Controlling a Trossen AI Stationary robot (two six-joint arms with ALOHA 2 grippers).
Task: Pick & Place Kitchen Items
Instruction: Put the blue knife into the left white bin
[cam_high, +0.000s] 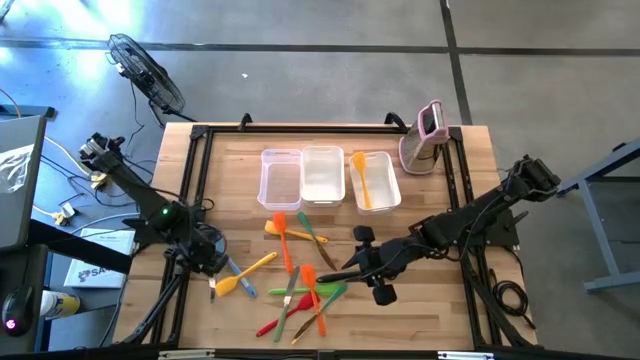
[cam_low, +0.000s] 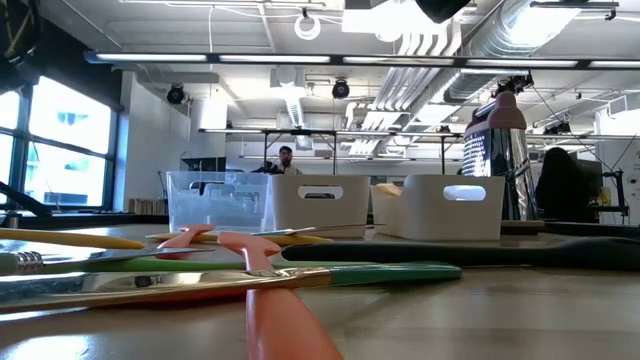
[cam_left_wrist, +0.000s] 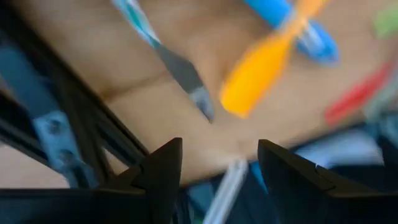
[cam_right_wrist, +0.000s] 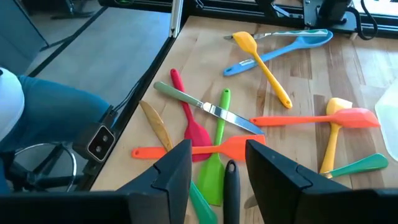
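Several slim-handled utensils lie flat in a loose pile at the table's middle (cam_high: 300, 275). They include an orange turner (cam_right_wrist: 205, 149), a green spatula (cam_right_wrist: 216, 165), a red spatula (cam_right_wrist: 189, 121), a yellow spatula (cam_right_wrist: 264, 62) and a blue spoon (cam_right_wrist: 286, 46). My right gripper (cam_right_wrist: 217, 149) is open over the pile (cam_high: 335, 272), a finger on either side of a black handle (cam_right_wrist: 231, 186), touching nothing that shows. My left gripper (cam_left_wrist: 217, 149) is open and empty at the pile's left (cam_high: 215, 270), near a yellow spatula head (cam_left_wrist: 255, 81) and a blue utensil (cam_left_wrist: 305, 34).
Three tubs stand at the far middle (cam_high: 281, 178) (cam_high: 322, 172) (cam_high: 375, 180); the right one holds an orange-yellow utensil (cam_high: 362, 178). A pink-and-white upright gadget (cam_high: 428, 135) stands at the far right. A black frame rail (cam_high: 195, 170) runs along the table's edges.
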